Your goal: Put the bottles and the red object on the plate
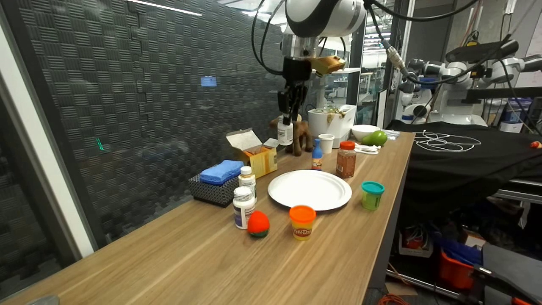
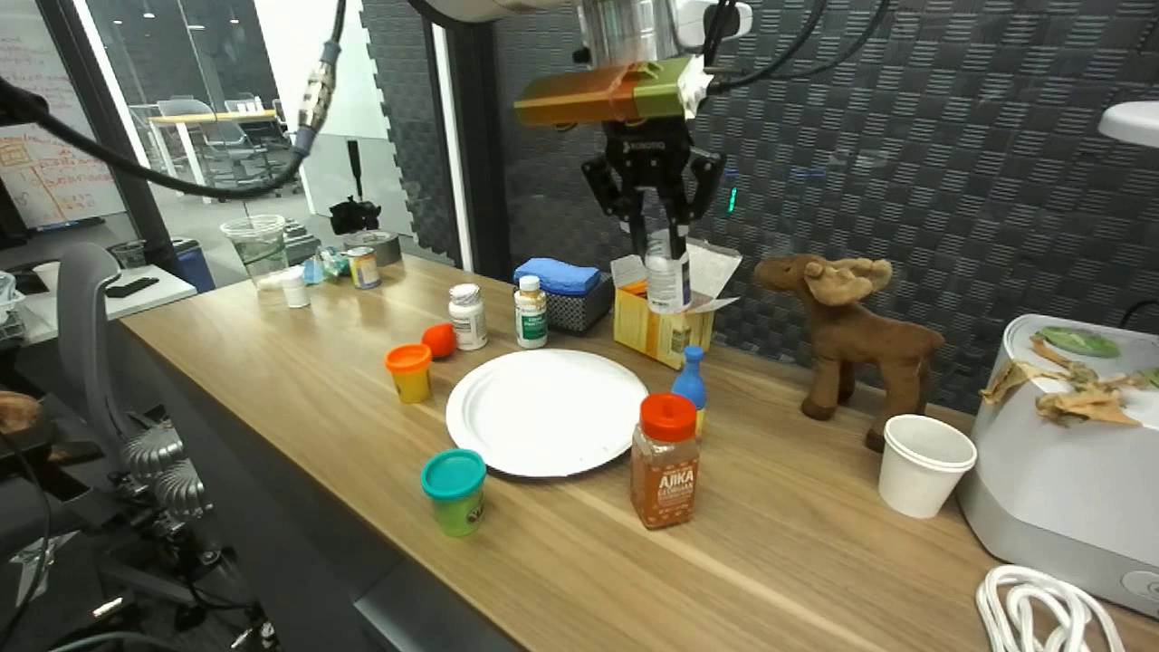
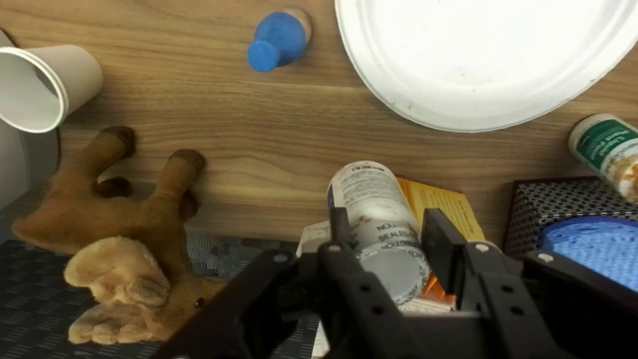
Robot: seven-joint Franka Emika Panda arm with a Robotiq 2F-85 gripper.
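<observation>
In an exterior view, nearest at lower ctr of frame, an orange-lidded tub (image 1: 302, 225) stands on the tabletop (image 1: 203, 262), w/ the red ball (image 1: 258, 222) a bit L of it, just beside the front white btl (image 1: 244, 209); a 2nd white btl (image 1: 247, 180) is just behind that one. Next back, mid-frame, the plate (image 1: 310, 190); teal-lidded tub (image 1: 372, 197) to its R. Just off the plate's far R rim, red-capped brown btl (image 1: 346, 162), upright. Farther, upper part of both exterior views, gripper (image 2: 659, 240) pinches a white pill btl (image 2: 668, 288) nr its cap end, approx. upright, bottom off the tabletop; wrist view has it at lower ctr. Behind, plush moose (image 1: 301, 134) & white paper cup (image 1: 326, 145).
</observation>
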